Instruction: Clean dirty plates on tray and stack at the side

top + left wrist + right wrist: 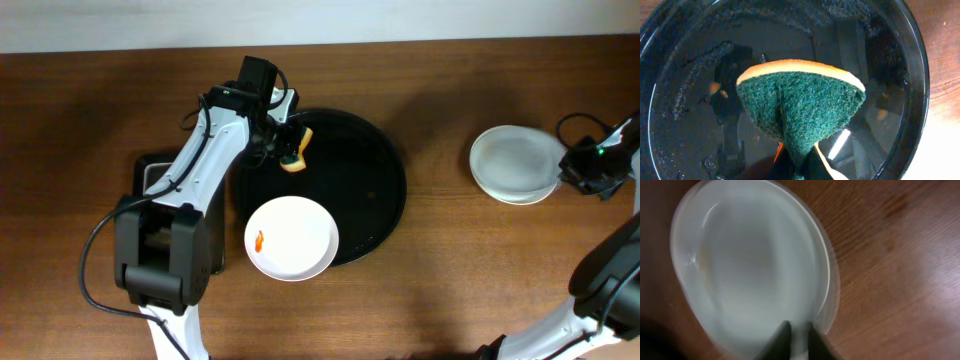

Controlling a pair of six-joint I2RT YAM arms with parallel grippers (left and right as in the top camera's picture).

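My left gripper [287, 147] is shut on a green and yellow sponge [297, 150], held over the back left of the round black tray [380, 190]. In the left wrist view the sponge [800, 105] hangs just above the tray's wet floor [690, 115]. One white plate with an orange smear [291, 237] lies on the tray's front left. One white plate lies on the table at the right, with a second just being let go above it. My right gripper [574, 168] is at the upper plate's right edge. Its fingers [798, 332] are close together at the upper plate [750, 265], and its rim shows between them.
A smaller rectangular black tray [152, 172] sits left of the round tray, partly under the left arm. Bare wooden table [440, 280] lies between the round tray and the plates at the right. The right wrist view is blurred.
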